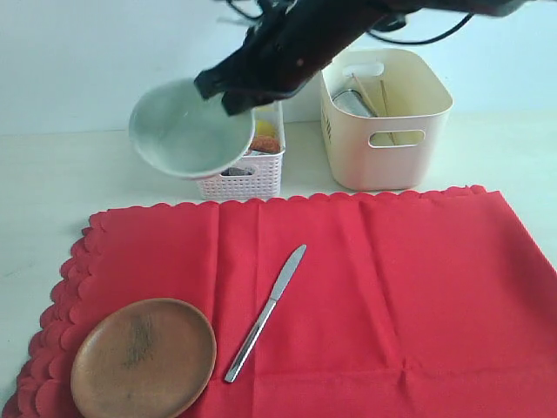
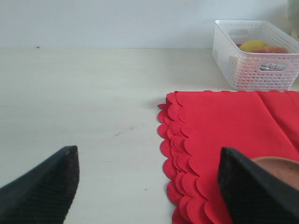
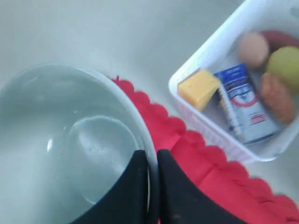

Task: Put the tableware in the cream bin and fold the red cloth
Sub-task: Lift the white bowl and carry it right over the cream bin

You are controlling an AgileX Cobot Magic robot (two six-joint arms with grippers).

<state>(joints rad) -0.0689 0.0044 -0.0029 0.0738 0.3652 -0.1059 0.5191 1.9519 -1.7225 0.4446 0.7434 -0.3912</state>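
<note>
1. The right claw (image 1: 228,87) is closed on the rim of the pale greenish-white bowl (image 1: 187,131). In the right wrist view its two dark fingers (image 3: 133,191) pinch the bowl's wall, one inside and one outside.
2. The bowl is empty. It hangs tilted in the air, clear of the surface (image 1: 52,174), above the far left part of the scene, and in the exterior view it overlaps the left side of the white perforated basket (image 1: 244,183).
3. Beneath the bowl lies the scalloped far edge of the red cloth (image 1: 392,287), which is spread flat across the near part of the surface.
4. The basket holds a cheese wedge (image 3: 198,88), a small blue-white carton (image 3: 243,102), an egg (image 3: 252,49) and a lemon (image 3: 285,65).
5. The cream bin (image 1: 348,157) stands right of the basket, just beyond the cloth's far edge. Wooden chopsticks (image 1: 383,100) and a steel cup (image 1: 348,103) show inside it.
6. A metal knife (image 1: 265,313) lies diagonally near the middle of the cloth.
7. The round wooden plate (image 1: 144,357) rests on the cloth's near left corner.
8. The left claw (image 2: 148,163) is wide open and grips nothing. It is well above the surface at the cloth's left edge, with the plate just past one finger.
</note>
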